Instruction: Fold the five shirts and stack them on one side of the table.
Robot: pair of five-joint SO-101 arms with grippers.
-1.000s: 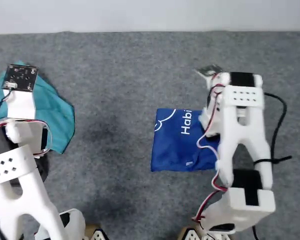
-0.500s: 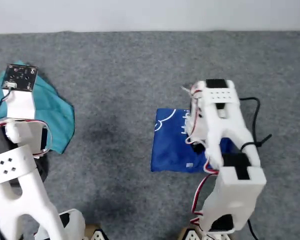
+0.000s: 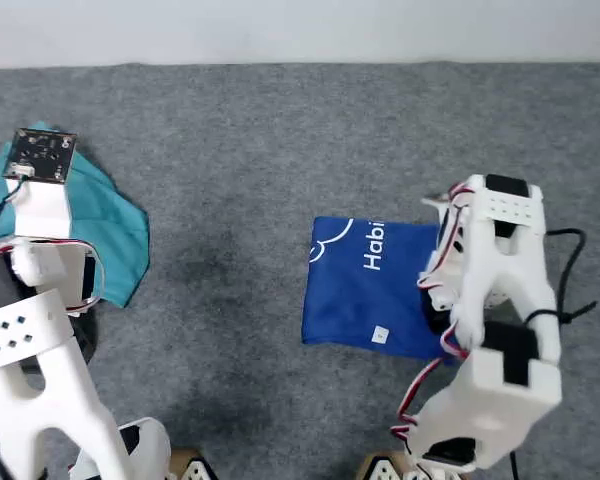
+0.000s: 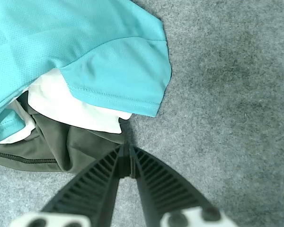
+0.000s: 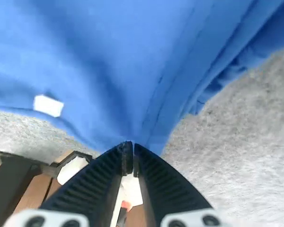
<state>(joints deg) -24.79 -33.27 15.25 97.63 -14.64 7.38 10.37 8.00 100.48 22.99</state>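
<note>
The grey table (image 3: 230,150) is holding the blue shirt (image 3: 365,290) right of centre and a teal pile (image 3: 115,225) far left. The right gripper (image 5: 128,147), clamped on the blue shirt, is swinging back rightward. The left gripper (image 4: 128,150) is hanging pinched together beside the pile.

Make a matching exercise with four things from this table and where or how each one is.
Things:
1. blue shirt
2. teal shirt
3. white shirt
4. right gripper

Places or states:
A. layered between the teal shirt and the dark shirt
B. shut, pinching the blue shirt
C. at the left end of the table
D. right of the table's centre

Pairs: 1-D, 2-C, 3-A, 4-B.
</note>
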